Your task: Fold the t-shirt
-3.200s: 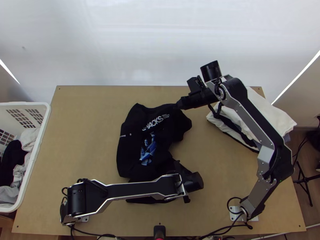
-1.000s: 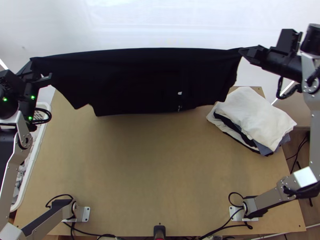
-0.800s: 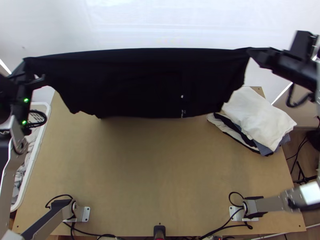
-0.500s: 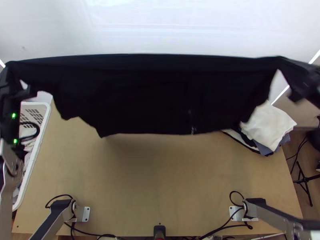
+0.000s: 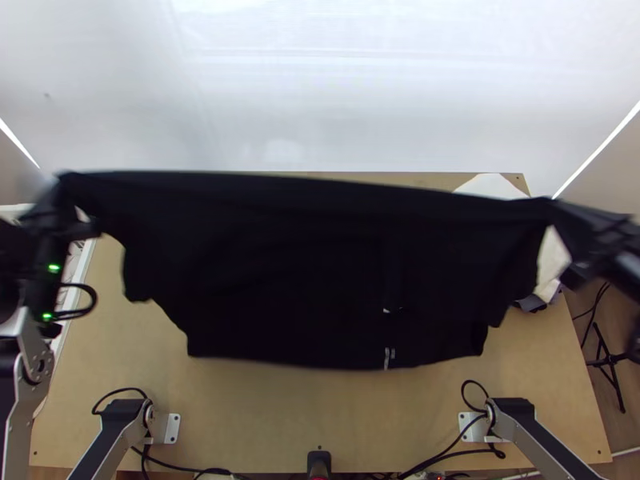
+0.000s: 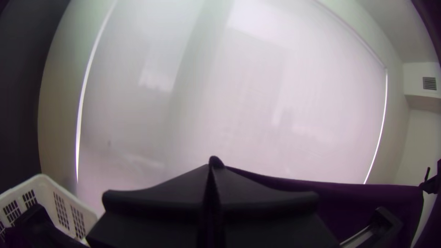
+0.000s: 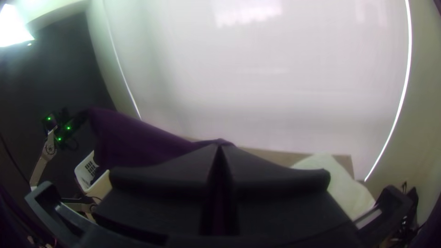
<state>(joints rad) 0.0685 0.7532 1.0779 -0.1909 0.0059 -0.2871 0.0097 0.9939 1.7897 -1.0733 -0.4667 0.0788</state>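
The black t-shirt hangs stretched between both grippers above the table, its lower edge toward the near side. At its upper left corner is my left gripper, blurred; at its upper right corner, my right gripper, also blurred. In the left wrist view my left gripper is shut on a bit of the shirt, which runs off toward the other arm. The right wrist view has my right gripper shut on another corner of the shirt. Its print is mostly hidden.
Behind the shirt's right end lies a stack of folded clothes, white on top. A white laundry basket stands at the left, partly behind the left arm. Bare wooden table shows along the near side.
From a bunched heap on the table, the shirt was lifted and stretched between both grippers. Over the last half second it has come down and toward the near edge with them.
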